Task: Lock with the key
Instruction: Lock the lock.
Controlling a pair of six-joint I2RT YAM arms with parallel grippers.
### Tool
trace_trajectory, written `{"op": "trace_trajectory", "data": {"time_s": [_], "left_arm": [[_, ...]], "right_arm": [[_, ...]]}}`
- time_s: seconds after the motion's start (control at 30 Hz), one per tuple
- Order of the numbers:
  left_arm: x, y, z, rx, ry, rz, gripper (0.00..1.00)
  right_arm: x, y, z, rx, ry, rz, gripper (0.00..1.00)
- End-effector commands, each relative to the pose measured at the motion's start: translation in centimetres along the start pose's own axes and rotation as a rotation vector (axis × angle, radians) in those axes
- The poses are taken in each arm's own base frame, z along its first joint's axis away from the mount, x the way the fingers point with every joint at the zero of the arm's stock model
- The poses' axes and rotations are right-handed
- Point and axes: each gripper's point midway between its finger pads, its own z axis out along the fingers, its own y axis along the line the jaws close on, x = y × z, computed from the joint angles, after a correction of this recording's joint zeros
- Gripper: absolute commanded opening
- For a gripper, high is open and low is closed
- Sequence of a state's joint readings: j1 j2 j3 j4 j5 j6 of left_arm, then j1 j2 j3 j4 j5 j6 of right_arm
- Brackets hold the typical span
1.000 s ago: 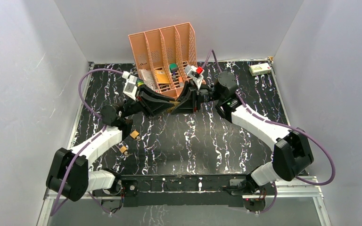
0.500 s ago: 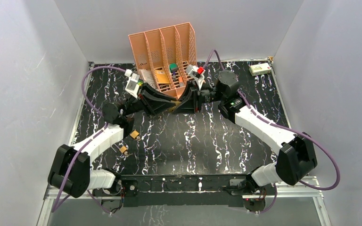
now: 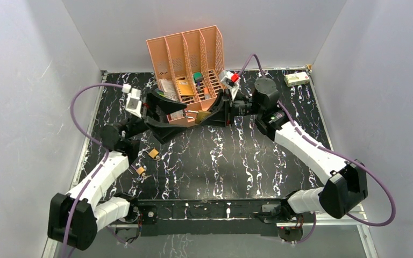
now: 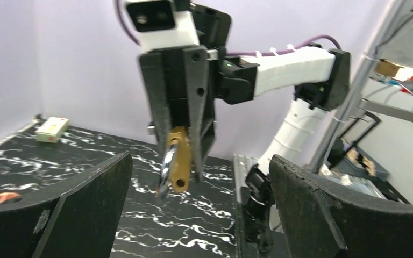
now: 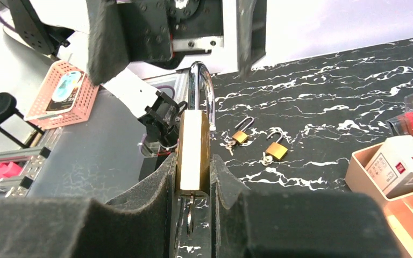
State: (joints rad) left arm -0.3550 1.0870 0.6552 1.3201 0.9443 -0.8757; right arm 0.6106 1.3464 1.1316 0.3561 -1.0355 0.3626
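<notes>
I see both arms reaching over the black marbled table (image 3: 220, 161), their grippers facing each other just in front of an orange file rack (image 3: 185, 59).

The right gripper (image 3: 211, 114) is clamped tight on a large brass padlock (image 5: 192, 140), its two padded fingers (image 5: 140, 209) pressing the flat sides of the body. From my right wrist camera the lock stands upright between them, with its silver shackle (image 5: 200, 86) arching above. One leg of the shackle ends beside the body rather than in it, so it looks open.

The key (image 5: 189, 216) shows only as a thin sliver of metal hanging from the bottom end of the padlock, low in the gap between the right fingers — too small for me to say how deep it sits.

The left gripper (image 3: 176, 119) is spread wide and holds nothing. In my left wrist camera its dark fingers (image 4: 80, 209) fill the bottom corners. The right gripper hangs between and beyond them, with the padlock's shackle pointing toward the lens. The left fingers are apart from the lock.

A small brass padlock (image 3: 153, 153) and a second small padlock (image 3: 140, 171) lie on the table near the left arm — both with shackles raised. A small box (image 3: 297, 79) sits at the far right corner of the table.
</notes>
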Motion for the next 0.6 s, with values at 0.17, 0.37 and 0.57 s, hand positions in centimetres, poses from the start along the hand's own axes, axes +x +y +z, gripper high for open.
{"op": "trace_trajectory", "data": {"time_s": [0.17,0.37,0.57], "left_arm": [[-0.4,-1.0,-1.5,0.051,0.121,0.020,0.93],[0.5,-0.9,-1.9,0.065,0.151,0.034,0.75],[0.8,-1.2,-2.1,0.075,0.141,0.091,0.58]], "right_arm": [[-3.3,2.3,-1.3,0.026,-0.009,-0.092,0.00],[-2.1,3.1,-1.5,-0.021,0.066,-0.047,0.00],[-1.5,3.8,-1.8,-0.042,0.087,-0.038,0.00]]}}
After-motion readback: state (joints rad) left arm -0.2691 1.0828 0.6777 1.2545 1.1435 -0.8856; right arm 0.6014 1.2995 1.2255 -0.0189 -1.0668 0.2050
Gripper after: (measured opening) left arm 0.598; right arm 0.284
